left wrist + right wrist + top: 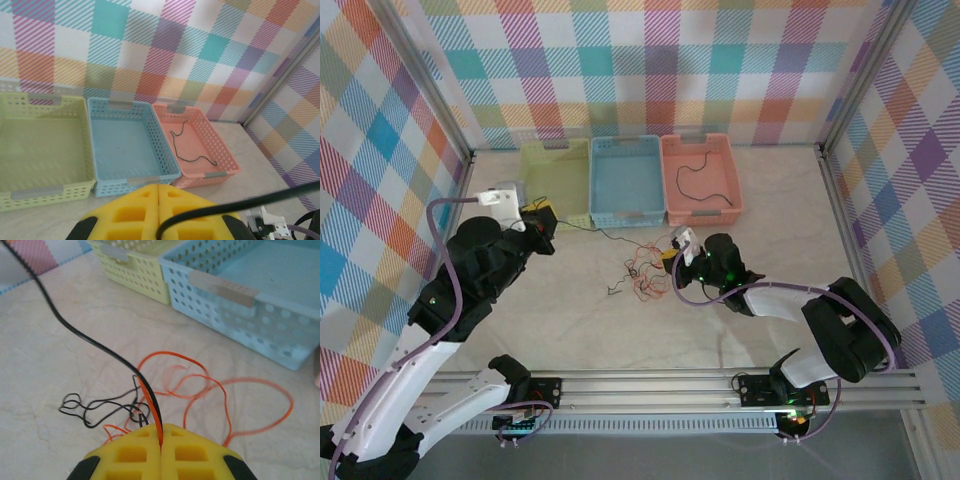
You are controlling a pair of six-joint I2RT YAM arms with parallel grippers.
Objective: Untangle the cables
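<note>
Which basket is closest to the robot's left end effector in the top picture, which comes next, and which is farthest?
1. Yellow-green basket, on the left, right beside the left end effector.
2. Blue basket, in the middle.
3. Pink basket, on the right, farthest away.

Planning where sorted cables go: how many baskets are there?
3, in a row at the back: yellow-green basket left, blue basket middle, pink basket right, with a black cable in it.
</note>
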